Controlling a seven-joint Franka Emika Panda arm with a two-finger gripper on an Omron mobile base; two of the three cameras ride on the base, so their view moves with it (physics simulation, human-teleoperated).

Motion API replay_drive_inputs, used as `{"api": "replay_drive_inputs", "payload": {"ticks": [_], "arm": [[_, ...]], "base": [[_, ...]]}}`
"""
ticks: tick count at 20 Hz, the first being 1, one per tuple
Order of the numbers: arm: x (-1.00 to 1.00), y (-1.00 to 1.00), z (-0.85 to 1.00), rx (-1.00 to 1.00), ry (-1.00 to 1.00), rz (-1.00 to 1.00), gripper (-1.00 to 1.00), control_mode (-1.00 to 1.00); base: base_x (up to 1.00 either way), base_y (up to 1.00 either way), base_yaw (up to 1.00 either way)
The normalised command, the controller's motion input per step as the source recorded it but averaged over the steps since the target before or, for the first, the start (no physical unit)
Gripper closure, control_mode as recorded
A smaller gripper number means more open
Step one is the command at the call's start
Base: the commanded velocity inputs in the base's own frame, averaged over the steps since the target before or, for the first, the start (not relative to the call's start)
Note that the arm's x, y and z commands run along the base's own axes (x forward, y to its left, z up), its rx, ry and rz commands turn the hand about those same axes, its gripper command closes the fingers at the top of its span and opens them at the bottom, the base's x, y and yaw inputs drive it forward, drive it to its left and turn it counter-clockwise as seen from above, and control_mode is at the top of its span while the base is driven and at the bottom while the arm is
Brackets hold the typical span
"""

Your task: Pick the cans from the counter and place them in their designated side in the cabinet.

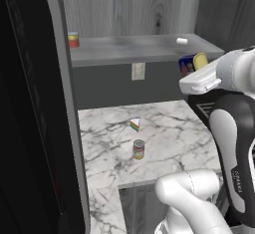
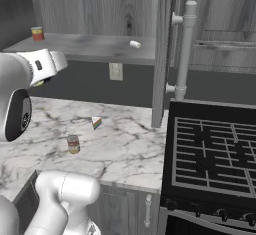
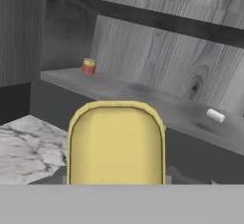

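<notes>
The boxy dark blue can (image 1: 187,64) with its yellow top (image 3: 116,142) is held in the air, with my gripper (image 1: 193,67) shut on it. It hangs well short of the cabinet's grey shelf board (image 1: 129,50), about level with its edge. In the hand view the yellow top hides the fingers, and the shelf (image 3: 143,99) lies beyond it. The round can (image 1: 138,149) with the yellow-green-red label stands upright on the white marble counter (image 1: 169,123), also seen from the right (image 2: 73,144).
A short red-and-yellow can (image 1: 73,39) stands at the shelf's left end; a small white cylinder (image 1: 182,41) lies toward its right. A rainbow-striped wedge (image 1: 135,124) rests on the counter. The open cabinet door (image 2: 160,54), black stove (image 2: 215,149) and tall black panel (image 1: 30,103) border the space.
</notes>
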Motion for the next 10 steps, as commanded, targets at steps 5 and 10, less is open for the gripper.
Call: {"api": "replay_drive_inputs", "payload": {"ticks": [5,10], "arm": [[0.23,0.1,0.02,0.01,-0.01,0.01,1.0,-1.0],[0.25,0.13,0.01,0.0,-0.03,0.02,1.0,-1.0]], "base": [[0.0,0.0,0.0],[0.0,0.0,0.0]]}}
